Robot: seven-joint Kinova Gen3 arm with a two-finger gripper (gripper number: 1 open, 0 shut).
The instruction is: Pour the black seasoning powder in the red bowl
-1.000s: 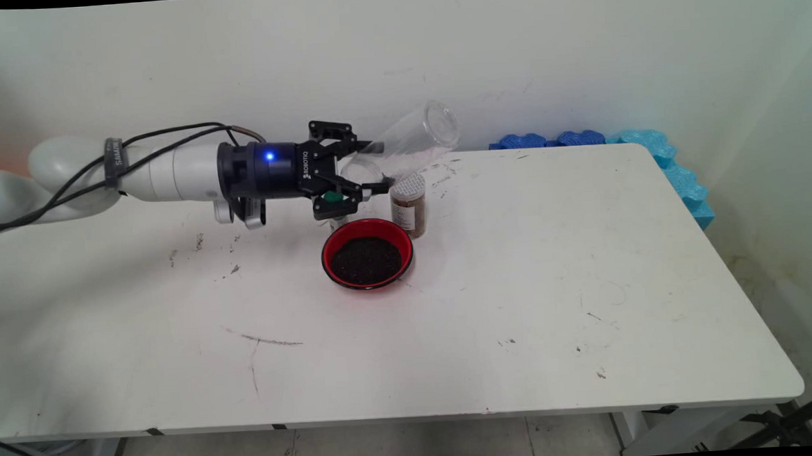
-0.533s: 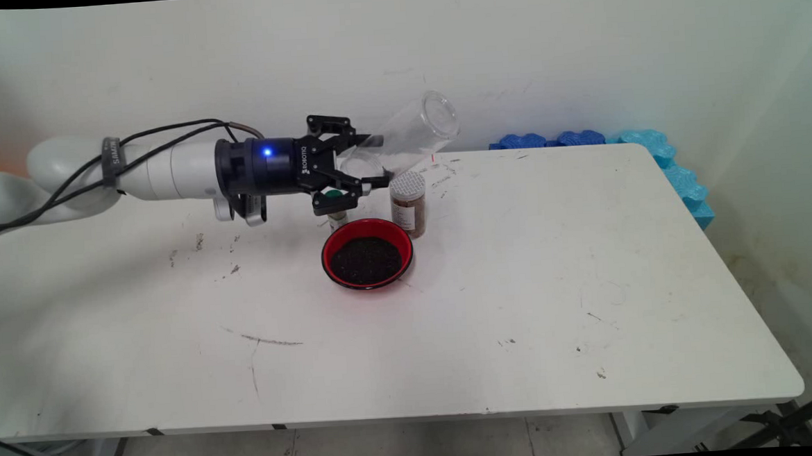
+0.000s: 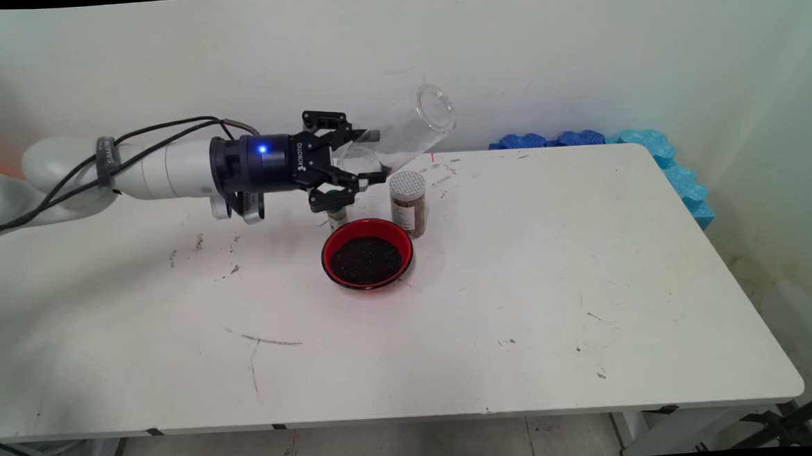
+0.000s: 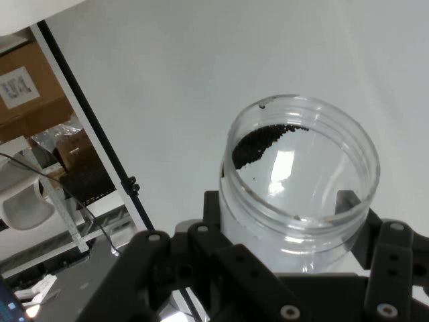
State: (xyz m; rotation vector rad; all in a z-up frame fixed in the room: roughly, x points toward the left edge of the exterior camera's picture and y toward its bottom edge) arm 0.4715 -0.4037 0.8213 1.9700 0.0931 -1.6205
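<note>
Clear plastic jar (image 3: 406, 132) held in the air above the table's (image 3: 520, 284) far edge, left of middle, tilted with its open mouth down and to the left. In the hand view the jar (image 4: 298, 184) has a small clump of dark granules (image 4: 258, 144) inside against the wall near the rim. Black gripper (image 3: 372, 158) lies roughly horizontal, fingers closed around the jar's lower body, one finger (image 4: 348, 201) showing through the clear wall. Just below the gripper, on the table, a small bottle with a green cap (image 3: 336, 205), partly hidden by the linkage. Beside it stands a spice jar (image 3: 408, 203) with a white perforated lid. In front of both sits a red bowl (image 3: 367, 253) filled with dark granules, just beside the spice jar. Blue foam pieces (image 3: 624, 143) line the table's far right corner against the wall.
</note>
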